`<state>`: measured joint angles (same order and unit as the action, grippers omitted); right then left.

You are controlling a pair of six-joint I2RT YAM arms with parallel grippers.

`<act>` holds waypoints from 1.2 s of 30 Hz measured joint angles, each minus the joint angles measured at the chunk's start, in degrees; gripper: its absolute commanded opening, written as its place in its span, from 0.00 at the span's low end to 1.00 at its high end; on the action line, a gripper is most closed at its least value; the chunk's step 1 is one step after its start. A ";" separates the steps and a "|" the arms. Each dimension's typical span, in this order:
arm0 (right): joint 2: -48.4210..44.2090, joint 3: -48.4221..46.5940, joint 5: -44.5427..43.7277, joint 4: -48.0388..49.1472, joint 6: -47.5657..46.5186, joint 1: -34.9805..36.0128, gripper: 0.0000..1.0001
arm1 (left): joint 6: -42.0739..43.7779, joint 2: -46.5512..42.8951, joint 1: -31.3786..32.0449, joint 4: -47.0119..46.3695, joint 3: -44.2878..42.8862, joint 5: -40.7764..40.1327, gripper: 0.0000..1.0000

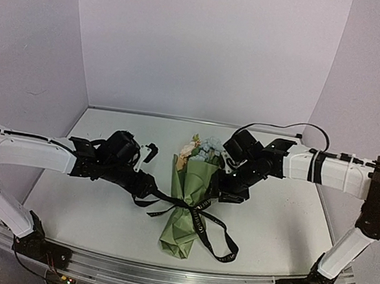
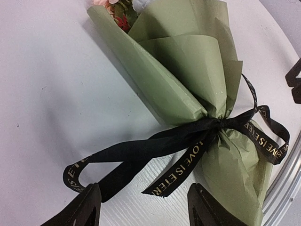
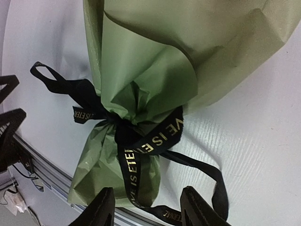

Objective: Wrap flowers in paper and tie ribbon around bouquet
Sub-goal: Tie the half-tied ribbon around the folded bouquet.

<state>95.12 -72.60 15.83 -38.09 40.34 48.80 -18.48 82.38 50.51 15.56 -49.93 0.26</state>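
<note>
On either side of the bouquet [image 1: 183, 228], lying on the table [image 1: 285, 216] with paper [image 2: 188, 70] around the flowers [image 1: 200, 147] and ribbon [image 2: 207, 126] knotted at its waist, your left gripper [image 2: 143, 200] and right gripper [image 3: 148, 207] stand open and empty, so I judge the task still under way.

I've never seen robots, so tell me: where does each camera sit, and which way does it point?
Top external: above and behind, looking down on the table; left arm and right arm show, bouquet between them.
Left wrist: on the left arm, facing the tied ribbon; open left gripper shows.
Right wrist: on the right arm, facing that ribbon too; open right gripper shows.
Both wrist views share bouquet and ribbon.
</note>
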 measured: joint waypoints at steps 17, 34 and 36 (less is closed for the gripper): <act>9.35 -3.83 -5.05 -1.30 11.49 2.88 0.57 | 0.50 3.36 4.32 -6.76 3.24 1.29 0.64; 11.71 -3.17 -8.07 5.95 14.89 2.88 0.34 | 2.20 14.65 5.10 -15.57 3.06 5.31 0.62; 11.80 -3.01 -7.97 6.12 15.21 2.88 0.31 | 2.23 15.18 5.10 -15.97 2.87 5.71 0.62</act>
<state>106.91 -75.61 7.86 -31.97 55.56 51.68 -16.25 97.56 55.61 -0.41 -47.06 5.96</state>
